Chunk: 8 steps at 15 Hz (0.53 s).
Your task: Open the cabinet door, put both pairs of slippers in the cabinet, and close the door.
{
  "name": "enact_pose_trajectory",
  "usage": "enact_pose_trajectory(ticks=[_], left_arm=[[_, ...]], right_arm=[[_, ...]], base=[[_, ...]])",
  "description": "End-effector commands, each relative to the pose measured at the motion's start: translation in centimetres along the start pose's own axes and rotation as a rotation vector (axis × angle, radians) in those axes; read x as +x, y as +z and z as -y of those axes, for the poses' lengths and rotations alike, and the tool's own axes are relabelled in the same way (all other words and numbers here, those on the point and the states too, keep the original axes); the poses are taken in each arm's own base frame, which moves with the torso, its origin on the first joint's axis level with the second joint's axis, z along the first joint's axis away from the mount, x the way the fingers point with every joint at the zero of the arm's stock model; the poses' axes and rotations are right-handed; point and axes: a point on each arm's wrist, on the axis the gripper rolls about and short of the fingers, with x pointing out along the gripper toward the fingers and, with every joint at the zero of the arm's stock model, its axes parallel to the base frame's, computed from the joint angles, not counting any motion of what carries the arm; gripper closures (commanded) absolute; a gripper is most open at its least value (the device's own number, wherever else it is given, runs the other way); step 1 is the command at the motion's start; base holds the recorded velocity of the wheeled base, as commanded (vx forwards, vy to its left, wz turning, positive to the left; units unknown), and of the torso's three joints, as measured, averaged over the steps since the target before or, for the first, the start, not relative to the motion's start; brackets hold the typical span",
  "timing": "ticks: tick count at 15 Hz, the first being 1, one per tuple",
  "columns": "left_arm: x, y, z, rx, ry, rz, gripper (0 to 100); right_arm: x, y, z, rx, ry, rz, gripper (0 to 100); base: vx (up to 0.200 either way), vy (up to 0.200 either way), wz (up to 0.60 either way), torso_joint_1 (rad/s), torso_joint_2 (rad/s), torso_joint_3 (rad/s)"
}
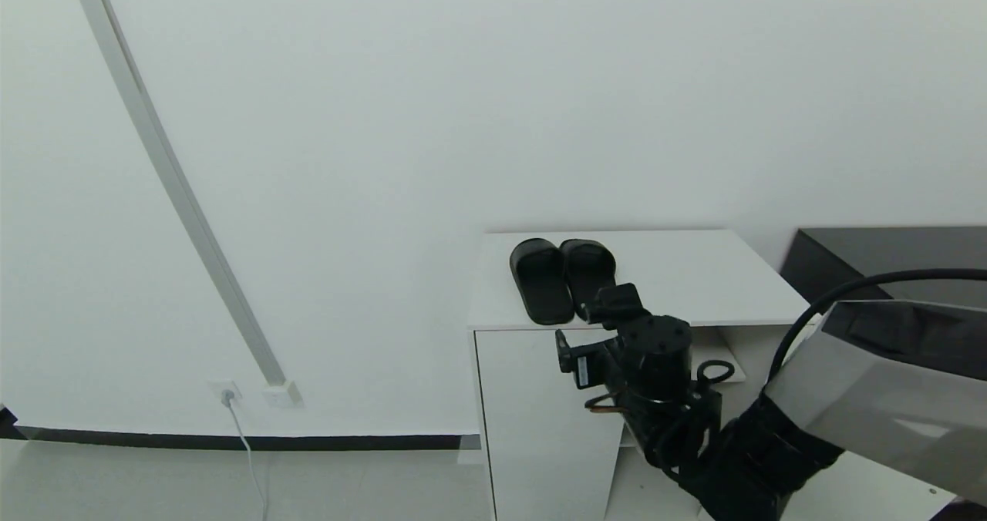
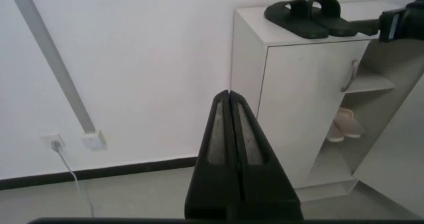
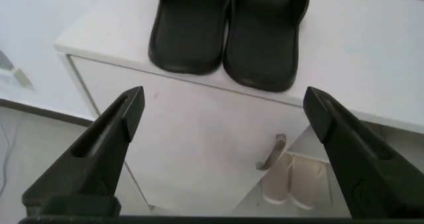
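On the top of the white cabinet (image 1: 694, 274), toward its left front corner: a pair of black slippers (image 1: 563, 278), side by side and touching, strap ends toward the wall. Just in front of the pair, about level with the cabinet's top edge: the right gripper (image 3: 225, 154), fingers (image 3: 116, 141) spread wide apart, clamped on nothing, clear of both slippers. Below the black pair, the left door (image 2: 305, 111) shut flat, a slim handle (image 3: 270, 151) at its inner edge. To the right of that door, the cabinet standing open, shelves on show. On a lower shelf inside, a pair of beige slippers (image 2: 344, 123), side by side, close behind the handle line in the right wrist view. Well to the left of the cabinet, above the floor (image 1: 116, 482) and apart from everything: the left gripper (image 2: 229, 101), fingers pressed together with nothing between them, aimed toward the cabinet's left side. Low on the wall, a wall socket (image 1: 225, 391) with a white cable (image 1: 250, 452) trailing down to the floor. Slanting up the wall above it, a pale strip (image 1: 177, 182). Right of the cabinet, a dark piece of furniture (image 1: 887, 259).
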Motion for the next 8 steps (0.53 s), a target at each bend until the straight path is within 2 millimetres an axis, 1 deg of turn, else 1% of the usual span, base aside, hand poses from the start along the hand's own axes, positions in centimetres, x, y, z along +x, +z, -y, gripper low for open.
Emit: enact_pose_trajectory(ticks=[1,2,4,5,8], left_arm=[[0.0,0.0,0.0,0.002,0.0,0.001,100],[0.0,0.0,0.0,0.002,0.0,0.0,100],[0.0,0.0,0.0,0.002,0.0,0.0,100],[0.0,0.0,0.0,0.003,0.0,0.0,100],[0.0,0.0,0.0,0.019,0.0,0.0,100]], right_arm=[[1.4,4.6,-0.3,0.083,-0.011,0.038,0],[1.6,6.2,-0.4,0.095,-0.012,0.007,0],[1.6,8.3,-0.7,0.122,-0.015,-0.048,0],[1.7,9.0,-0.9,0.13,-0.024,-0.06,0],[1.9,9.1,-1.0,0.13,-0.051,-0.072,0]], base=[[0.0,0.0,0.0,0.0,0.0,0.0],[0.0,0.0,0.0,0.0,0.0,0.0],[0.0,0.0,0.0,0.0,0.0,0.0],[0.0,0.0,0.0,0.0,0.0,0.0],[0.0,0.0,0.0,0.0,0.0,0.0]])
